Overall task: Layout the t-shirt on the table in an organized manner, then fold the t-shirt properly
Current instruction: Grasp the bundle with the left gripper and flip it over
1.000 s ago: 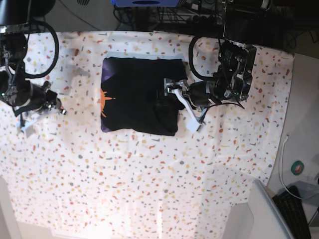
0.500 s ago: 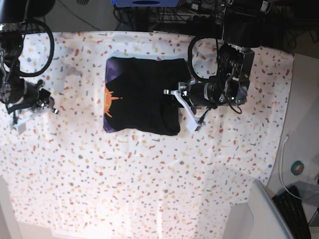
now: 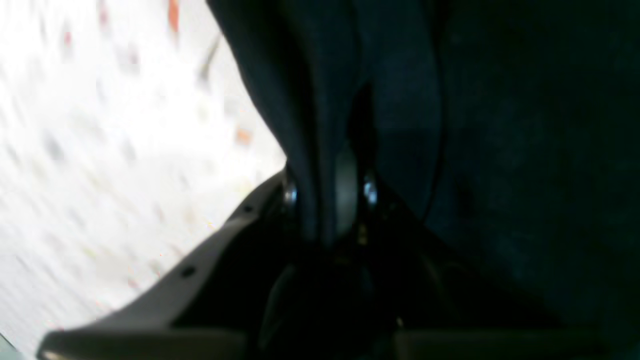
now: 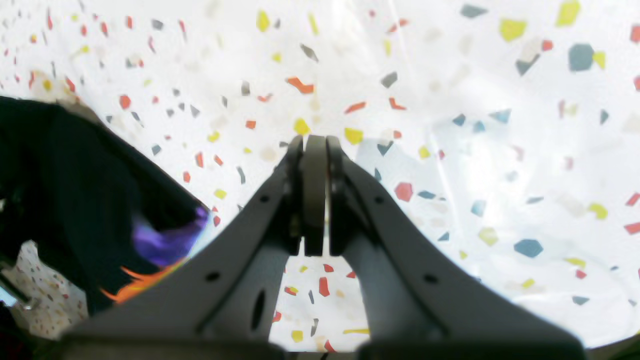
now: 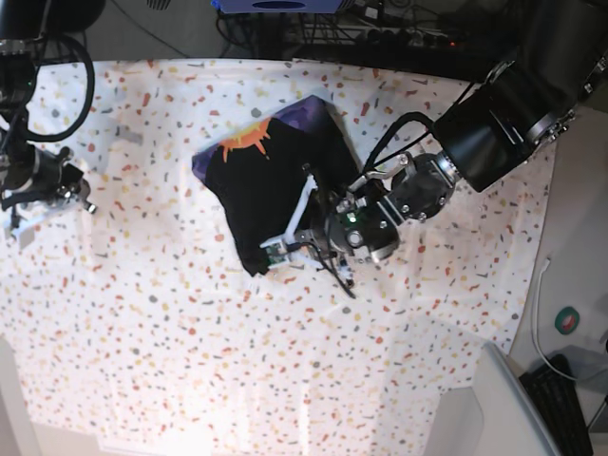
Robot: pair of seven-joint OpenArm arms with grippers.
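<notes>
The black t-shirt [image 5: 271, 176] lies folded and skewed on the flecked white table [image 5: 190, 361], its orange graphic [image 5: 249, 142] turned toward the far edge. My left gripper [image 5: 285, 242] is at the shirt's near edge. In the left wrist view it [image 3: 325, 200] is shut on a fold of the black t-shirt [image 3: 500, 125], over the table [image 3: 100, 125]. My right gripper [image 5: 19, 223] hovers at the table's left side, well away from the shirt. Its pads [image 4: 315, 145] are pressed together with nothing between them, above the table [image 4: 500, 100], with a shirt corner [image 4: 75, 190] at the left.
The cloth's right edge [image 5: 532, 275] drops to the floor, where a white cable [image 5: 539, 313], a green round item [image 5: 568, 320] and a keyboard [image 5: 560, 408] lie. A grey panel [image 5: 499, 404] stands at the near right corner. Dark equipment [image 5: 313, 24] lines the far edge.
My left gripper has shut on the shirt's edge and swung toward the near side, turning the shirt so its graphic now faces the far edge. The right arm has drifted slightly left and back.
</notes>
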